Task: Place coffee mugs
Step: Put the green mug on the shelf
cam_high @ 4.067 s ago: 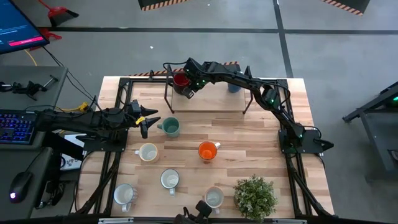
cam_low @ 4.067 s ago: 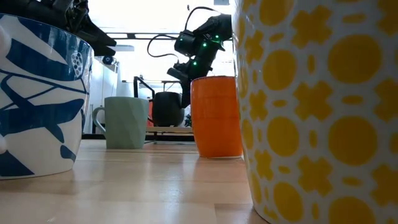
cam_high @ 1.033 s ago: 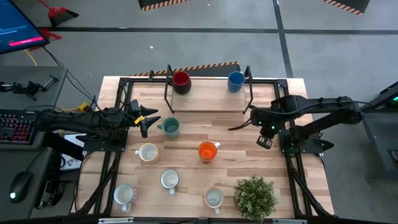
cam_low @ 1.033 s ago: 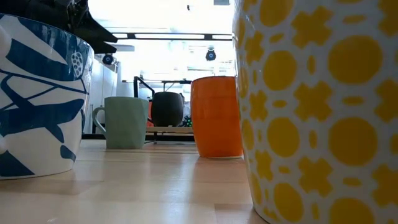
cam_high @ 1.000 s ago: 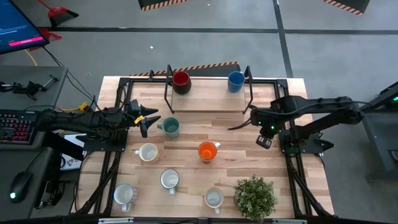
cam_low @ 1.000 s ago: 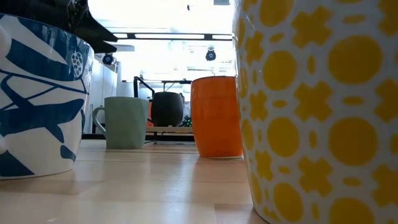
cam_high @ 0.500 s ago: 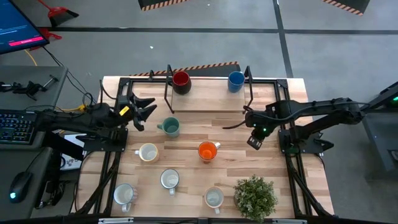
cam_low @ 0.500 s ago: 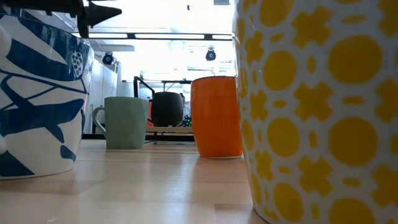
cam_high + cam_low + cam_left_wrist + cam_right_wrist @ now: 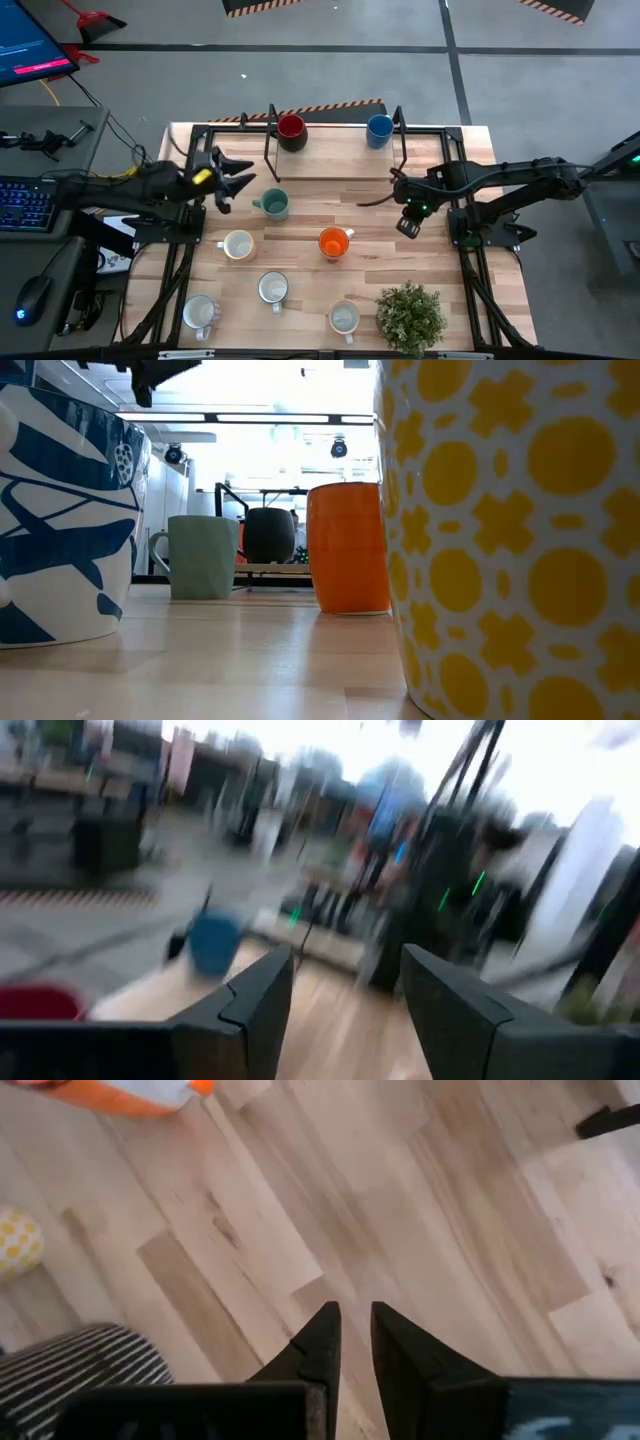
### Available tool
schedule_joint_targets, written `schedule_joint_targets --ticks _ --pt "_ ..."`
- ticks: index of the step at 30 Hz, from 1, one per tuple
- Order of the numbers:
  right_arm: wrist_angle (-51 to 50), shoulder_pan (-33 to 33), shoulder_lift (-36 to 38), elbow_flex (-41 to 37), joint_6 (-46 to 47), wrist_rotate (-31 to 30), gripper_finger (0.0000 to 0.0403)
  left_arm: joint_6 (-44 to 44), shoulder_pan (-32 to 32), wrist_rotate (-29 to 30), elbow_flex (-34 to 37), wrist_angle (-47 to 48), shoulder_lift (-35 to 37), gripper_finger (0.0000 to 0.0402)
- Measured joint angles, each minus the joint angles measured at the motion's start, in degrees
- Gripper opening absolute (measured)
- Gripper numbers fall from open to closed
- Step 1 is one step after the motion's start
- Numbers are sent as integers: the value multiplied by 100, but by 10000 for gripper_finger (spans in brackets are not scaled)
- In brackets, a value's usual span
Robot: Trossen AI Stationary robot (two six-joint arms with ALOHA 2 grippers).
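Counted eight mugs: a dark red mug (image 9: 291, 127) and a blue mug (image 9: 379, 128) up on the rack (image 9: 330, 178) at the back, then a teal mug (image 9: 274, 204), an orange mug (image 9: 334, 242) and four white mugs (image 9: 272, 289) down on the tabletop (image 9: 400, 260). One potted plant (image 9: 410, 317) sits front right. The left hand (image 9: 236, 177) hovers beside the teal one with fingers spread and empty, while the right hand (image 9: 407, 229) hangs over bare wood right of the orange one, fingers nearly together, holding nothing.

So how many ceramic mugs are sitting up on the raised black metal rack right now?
2: a dark red mug at the rack's left end and a blue mug at its right end. Six others stand on the table; none appear hidden.
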State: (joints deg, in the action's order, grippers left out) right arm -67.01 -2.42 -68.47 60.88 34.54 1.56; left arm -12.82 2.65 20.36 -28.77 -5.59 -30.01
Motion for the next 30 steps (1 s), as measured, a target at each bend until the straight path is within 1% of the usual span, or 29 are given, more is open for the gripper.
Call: schedule_joint_targets --ticks 5,8,10,14,17,20,22,26,30 --pt "7 18 -2 0 -2 -24 39 -14 3 312 -1242 2621 -885 196" --pt "11 18 -2 0 -2 -26 41 -58 1 306 -1825 3527 -1427 215" --pt "11 18 -2 0 -3 -89 46 -53 1 127 -2073 3765 -1737 228" --pt "13 18 -2 0 -5 -284 60 43 2 -592 -2247 3884 -2294 252" --pt "16 18 -2 0 -2 -476 67 -42 3 -1057 -2245 3915 -2759 259" --pt "16 18 -2 0 -4 -633 68 -59 3 -1359 -2245 3926 -3222 257" --pt "13 18 -2 0 -6 -759 68 -61 4 -1395 -2245 3924 -3495 254" --pt "11 18 -4 0 -4 -782 68 -67 3 -1347 -2243 3939 -3944 251" --pt "7 18 -4 0 -6 -773 68 -287 3 -1154 -2243 4307 -4360 251"
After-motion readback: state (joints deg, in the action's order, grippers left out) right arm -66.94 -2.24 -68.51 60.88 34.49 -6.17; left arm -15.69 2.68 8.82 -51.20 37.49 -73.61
